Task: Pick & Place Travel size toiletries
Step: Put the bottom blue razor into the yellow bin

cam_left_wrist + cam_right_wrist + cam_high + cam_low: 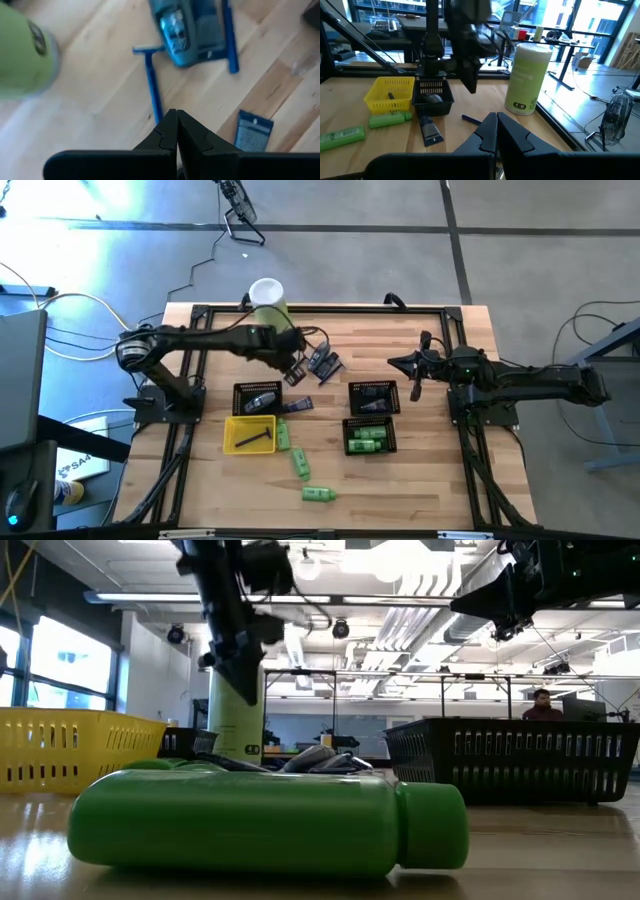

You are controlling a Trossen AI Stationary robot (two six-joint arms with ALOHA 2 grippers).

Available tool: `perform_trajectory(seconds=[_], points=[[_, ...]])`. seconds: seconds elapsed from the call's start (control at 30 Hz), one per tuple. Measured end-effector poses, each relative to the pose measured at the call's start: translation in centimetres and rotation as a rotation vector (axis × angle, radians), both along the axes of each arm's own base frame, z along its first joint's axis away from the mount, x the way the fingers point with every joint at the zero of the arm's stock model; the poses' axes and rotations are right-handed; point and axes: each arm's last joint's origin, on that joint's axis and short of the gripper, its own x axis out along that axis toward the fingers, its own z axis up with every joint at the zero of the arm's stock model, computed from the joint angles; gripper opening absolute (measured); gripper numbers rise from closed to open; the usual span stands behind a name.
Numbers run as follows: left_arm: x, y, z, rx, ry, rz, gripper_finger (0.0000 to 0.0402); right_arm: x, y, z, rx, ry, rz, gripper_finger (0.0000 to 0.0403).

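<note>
Toiletries are lying scattered on the counter: green bottles [318, 494] toward the near edge, bluish packets [325, 364] near the far edge beside the tall green canister [268, 302]. More are sitting in the black baskets [372, 397] mid-counter, beside the yellow tray [250, 434]. The left hand [298, 372] is hovering clenched and empty over the bluish packets. The right hand [395, 362] is waiting clenched above the right side of the counter [440, 470].

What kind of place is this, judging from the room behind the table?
Probably an open-plan lab or workshop office: exposed ceiling ducts and strip lights, large windows, desks with equipment, and a person seated at the back.
</note>
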Motion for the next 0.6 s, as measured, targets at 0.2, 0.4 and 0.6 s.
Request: perform_trajectory(seconds=[0.2, 0.4, 0.6], points=[[-0.4, 3.6, -1.7, -0.132, 0.022, 0.071, 0.0000, 0.0, 0.0, 0.0, 0.000, 0.000, 0.000, 0.0002], [-0.4, 4.6, -2.5, -0.178, 0.025, 0.083, 0.0000, 0.0, 0.0, 0.0, 0.000, 0.000, 0.000, 0.0002], [-0.4, 4.5, -2.5, -0.162, 0.036, 0.032, 0.0001, 0.0, 0.0, 0.0, -0.001, 0.000, 0.000, 0.0002]])
